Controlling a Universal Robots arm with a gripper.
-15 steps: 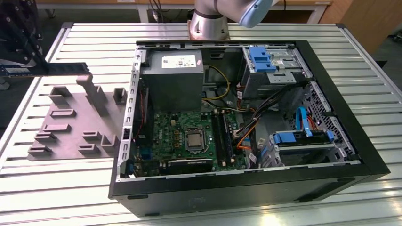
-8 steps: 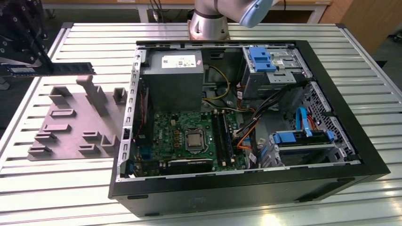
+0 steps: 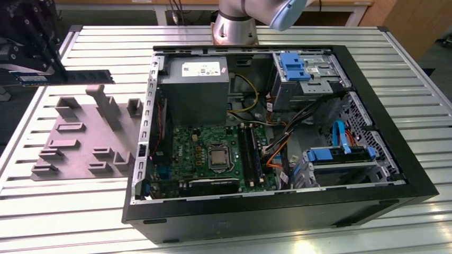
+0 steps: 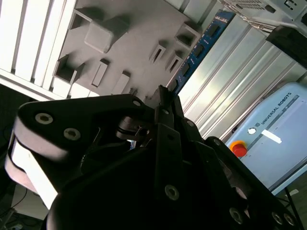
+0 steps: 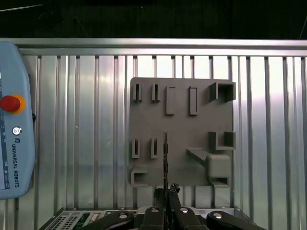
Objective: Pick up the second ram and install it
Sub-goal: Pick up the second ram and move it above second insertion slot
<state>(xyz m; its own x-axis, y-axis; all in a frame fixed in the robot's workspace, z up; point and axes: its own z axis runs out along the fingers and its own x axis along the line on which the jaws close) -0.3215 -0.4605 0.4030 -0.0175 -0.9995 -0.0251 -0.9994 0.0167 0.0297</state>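
Dark second ram [image 3: 81, 77], gripped by end effector [image 3: 42, 73], hangs clear above fixture [image 3: 79, 142].

A robotics lab or assembly workshop is indicated. A ribbed aluminium profile table [image 3: 71, 211] is seen carrying an opened desktop computer case [image 3: 282, 214] with its motherboard [image 3: 211, 153] exposed, and a grey fixture block [image 3: 84, 137] is set beside it. An industrial robot arm's base [image 3: 236, 26] is mounted behind the case, and a teach pendant [image 5: 14, 124] with a red emergency-stop button [image 5: 9, 103] is seen at the table.
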